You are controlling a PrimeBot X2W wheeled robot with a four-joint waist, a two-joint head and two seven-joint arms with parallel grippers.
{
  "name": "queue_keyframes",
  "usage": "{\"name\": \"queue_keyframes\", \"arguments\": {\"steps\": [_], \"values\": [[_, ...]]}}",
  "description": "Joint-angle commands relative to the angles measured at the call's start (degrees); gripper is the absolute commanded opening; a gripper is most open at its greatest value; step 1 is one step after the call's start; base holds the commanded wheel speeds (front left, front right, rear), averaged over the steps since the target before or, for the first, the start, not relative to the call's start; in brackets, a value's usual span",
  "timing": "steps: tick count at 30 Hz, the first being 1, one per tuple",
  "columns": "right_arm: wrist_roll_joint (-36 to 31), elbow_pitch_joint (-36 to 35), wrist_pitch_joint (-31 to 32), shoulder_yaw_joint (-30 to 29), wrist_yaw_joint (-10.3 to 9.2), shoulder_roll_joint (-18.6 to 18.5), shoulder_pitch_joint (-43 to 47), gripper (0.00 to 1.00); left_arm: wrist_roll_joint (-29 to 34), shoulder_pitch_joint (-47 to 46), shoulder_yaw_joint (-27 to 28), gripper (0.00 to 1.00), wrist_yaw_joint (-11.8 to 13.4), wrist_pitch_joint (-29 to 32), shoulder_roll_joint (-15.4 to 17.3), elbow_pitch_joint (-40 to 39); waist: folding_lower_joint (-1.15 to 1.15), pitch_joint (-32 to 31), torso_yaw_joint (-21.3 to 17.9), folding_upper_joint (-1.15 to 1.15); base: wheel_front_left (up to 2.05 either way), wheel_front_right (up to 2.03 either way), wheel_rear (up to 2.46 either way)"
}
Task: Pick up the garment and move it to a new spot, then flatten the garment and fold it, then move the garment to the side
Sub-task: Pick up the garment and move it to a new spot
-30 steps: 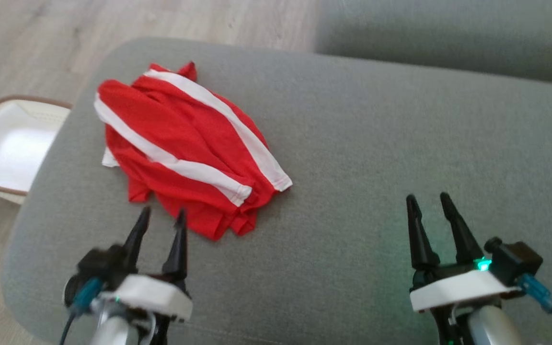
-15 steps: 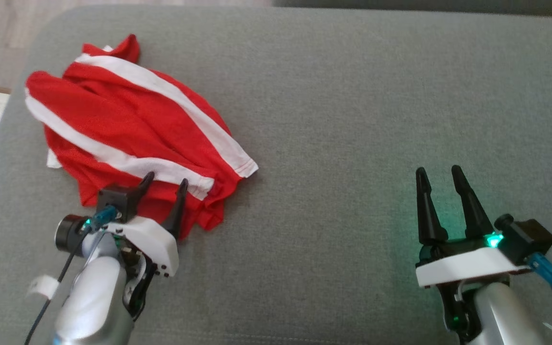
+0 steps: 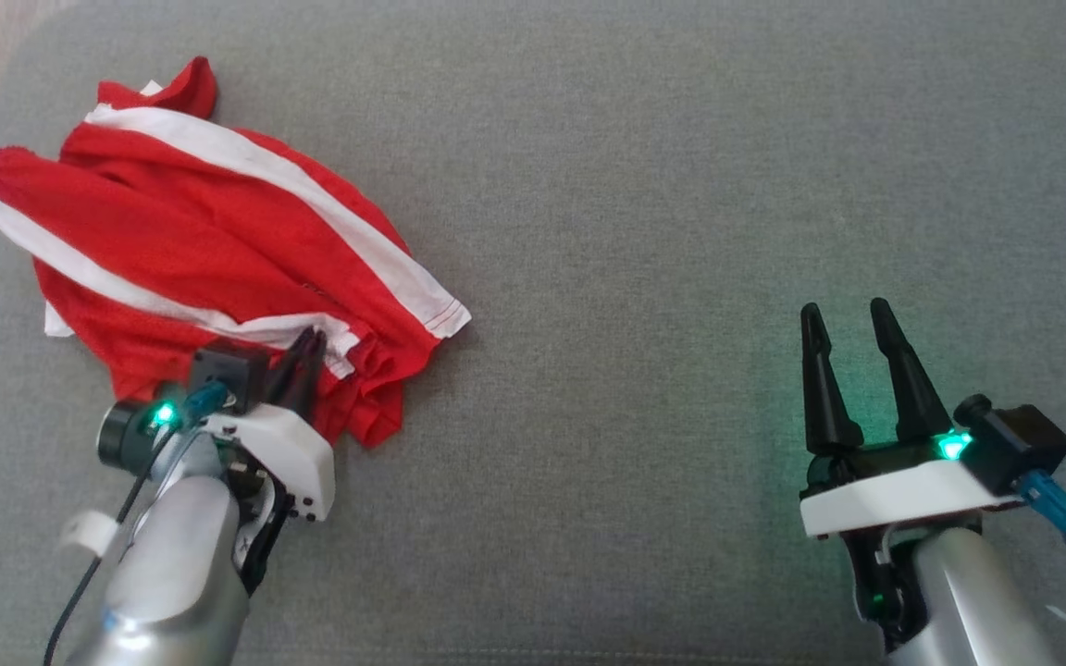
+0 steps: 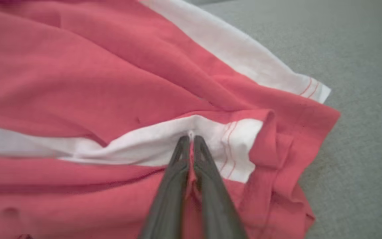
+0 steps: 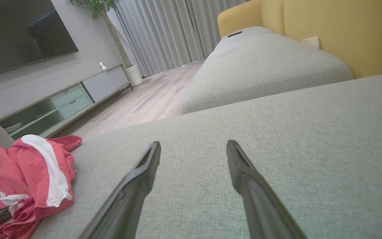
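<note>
1. The left hand [image 3: 309, 340] is clenched on a thin pinch of the red-and-white garment [image 3: 200, 231], which lies crumpled at the left end of the grey sofa cushion [image 3: 681, 185].
2. So little cloth is pinched that it may slip free on lifting.
3. If only the top layer is caught, the bundle could unfurl and drag.
4. The right hand [image 3: 846, 313] hovers spread and empty, well apart, too far away to catch a drop.

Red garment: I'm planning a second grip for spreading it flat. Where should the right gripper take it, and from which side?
Likely the white-striped hem corner of the red garment: it juts out flat onto bare cushion toward the open right gripper. Come in low from its right side.
</note>
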Motion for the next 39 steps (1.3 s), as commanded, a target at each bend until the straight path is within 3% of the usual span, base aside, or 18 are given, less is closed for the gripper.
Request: {"name": "queue_keyframes", "arguments": {"steps": [1, 8, 15, 23, 31, 39], "values": [[0.0, -1.3, -0.6, 1.5, -0.04, -0.3, -1.2, 1.00, -0.3, -2.0, 2.2, 0.00, 0.5, -2.3, 1.9, -1.8, 0.00, -0.9, -0.2, 0.00, 0.00, 0.00, 0.00], [0.4, -0.9, -0.6, 1.4, -0.04, -0.3, -0.3, 1.00, -1.8, -0.7, 4.3, 0.00, 1.9, -5.2, 1.7, -8.0, 0.00, -4.1, -0.3, 0.00, 0.00, 0.00, 0.00], [1.2, -0.7, -0.6, 1.3, -0.04, -0.3, 1.1, 1.00, -3.4, 2.1, 6.5, 0.00, 3.5, -5.6, 1.0, -19.2, 0.00, -7.0, 0.2, 0.00, 0.00, 0.00, 0.00], [1.6, -0.8, -0.6, 2.1, -0.04, -0.3, 1.4, 1.00, -3.9, 3.5, 5.1, 0.00, 3.7, -5.4, -0.8, -29.7, 0.00, -7.8, -0.8, 0.00, 0.00, 0.00, 0.00], [2.2, -1.3, -0.6, 2.3, -0.04, -0.3, 0.1, 1.00, -3.4, 0.0, 0.8, 0.00, 3.5, -3.4, -3.8, -33.8, 0.00, -6.4, -6.3, 0.00, 0.00, 0.00, 0.00], [3.3, -2.2, -0.6, 3.1, -0.04, -0.3, -2.4, 1.00, -3.2, -7.4, -4.1, 0.00, 4.1, -2.4, -6.2, -30.8, 0.00, -3.7, -15.9, 0.00, 0.00, 0.00, 0.00]]}}
